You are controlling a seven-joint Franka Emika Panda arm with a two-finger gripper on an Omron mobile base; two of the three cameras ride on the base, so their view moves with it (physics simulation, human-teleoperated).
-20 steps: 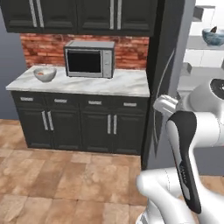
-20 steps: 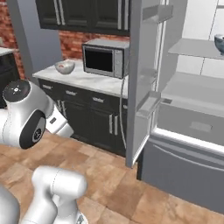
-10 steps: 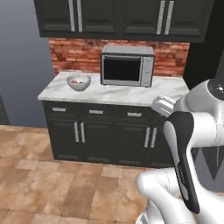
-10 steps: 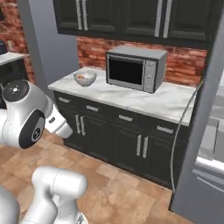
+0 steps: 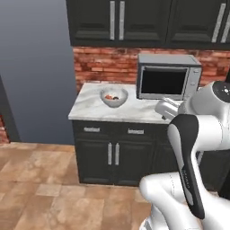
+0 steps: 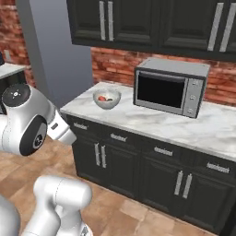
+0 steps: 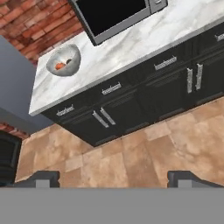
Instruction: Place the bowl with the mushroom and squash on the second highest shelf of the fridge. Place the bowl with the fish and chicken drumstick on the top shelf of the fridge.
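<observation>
View: whole scene has slid sideways vs a sec ago. Base is driving, not the things moving. Fridge w/ its open door was at the right edge then; now gone from frame, bench point(image 5: 96, 110) sits centre.
Bowl: plain pale bowl point(image 5: 114, 96) on marble bench, left of microwave point(image 5: 167, 77), near but apart. Same bowl in right base view point(image 6: 107, 98) and hand view point(image 7: 64, 61).
Contents: small orange-red and dark bits inside; too small to tell which food, so can't say for sure which of the two bowls this is.
Jaws: wide open, nothing between them; tips at bottom of hand view, gripper point(image 7: 116, 178) aimed at floor in front of the cabinets, well apart from bowl.
Meaning: judge this a transit leg toward the bench to fetch this bowl; no grasp begun yet.
Next: needs reach forward over the bench edge and down to the bowl rim.
</observation>
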